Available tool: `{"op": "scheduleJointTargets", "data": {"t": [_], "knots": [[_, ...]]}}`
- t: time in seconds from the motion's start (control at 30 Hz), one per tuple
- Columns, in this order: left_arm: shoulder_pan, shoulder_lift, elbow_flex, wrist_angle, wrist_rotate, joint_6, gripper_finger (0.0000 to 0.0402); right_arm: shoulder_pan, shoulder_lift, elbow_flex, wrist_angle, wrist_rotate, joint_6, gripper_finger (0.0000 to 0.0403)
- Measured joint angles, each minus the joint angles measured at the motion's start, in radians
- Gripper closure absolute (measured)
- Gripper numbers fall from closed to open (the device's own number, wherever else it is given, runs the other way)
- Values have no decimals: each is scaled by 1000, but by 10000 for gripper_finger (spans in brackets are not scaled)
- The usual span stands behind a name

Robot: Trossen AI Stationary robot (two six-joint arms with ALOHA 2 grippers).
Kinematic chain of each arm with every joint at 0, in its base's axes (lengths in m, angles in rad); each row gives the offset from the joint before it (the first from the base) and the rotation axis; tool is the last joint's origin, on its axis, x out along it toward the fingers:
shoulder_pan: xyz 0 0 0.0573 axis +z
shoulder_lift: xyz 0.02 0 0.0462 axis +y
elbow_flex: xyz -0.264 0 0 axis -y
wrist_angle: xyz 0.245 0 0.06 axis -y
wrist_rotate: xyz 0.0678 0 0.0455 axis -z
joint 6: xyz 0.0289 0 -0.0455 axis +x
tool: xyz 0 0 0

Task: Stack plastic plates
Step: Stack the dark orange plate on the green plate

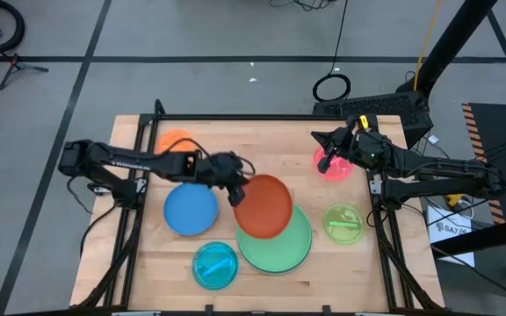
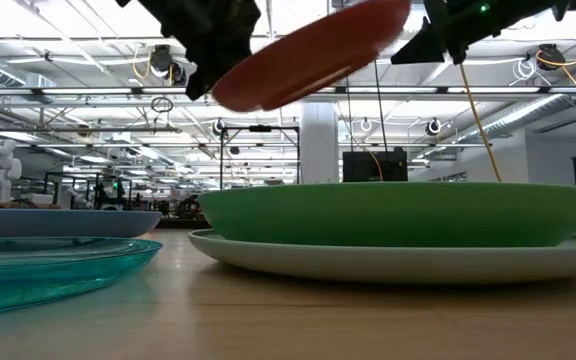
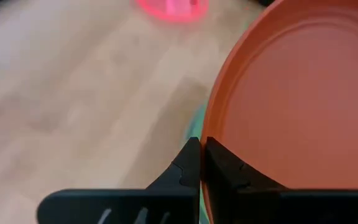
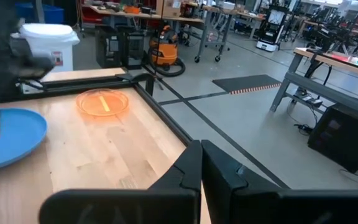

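The plastic plates are spread over my tabletop [image 1: 148, 263], and I see the largest, the green plate [image 1: 284, 250], low and right of centre in the high view, nested on a pale plate [image 2: 398, 262] whose rim shows under it in the low view. Above it I have the rust-brown plate [image 1: 263, 206] lifted and tilted, overlapping the green plate's upper left edge. My left end effector [image 1: 235, 191] is clenched on that plate's left rim; the left wrist view shows both fingers [image 3: 185, 168] pressed together on the edge. The blue plate [image 1: 191, 211] lies flat, left of centre. The translucent cyan plate [image 1: 215, 265] sits at lower centre, just left of the green one. The lime plate [image 1: 343, 222] rests at the right edge, the orange plate [image 1: 177, 140] at upper left, the pink plate [image 1: 333, 163] at upper right. My right end effector [image 1: 325, 163] hovers at the pink plate's left edge, fingers pressed together with nothing between them.
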Motion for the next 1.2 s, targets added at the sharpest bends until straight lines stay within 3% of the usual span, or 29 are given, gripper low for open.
{"op": "scheduleJointTargets", "data": {"t": [0.2, 0.5, 1.2], "knots": [[-46, 107, 0, 97, -9, -66, 394, 1, -25, 0, -8, 0, 0, 403], [-72, 212, 0, 94, -33, -150, 394, 2, -25, 0, -11, 0, -4, 403], [-93, 237, 0, 81, -66, -218, 358, 2, -25, 0, -7, -1, -22, 403]]}}
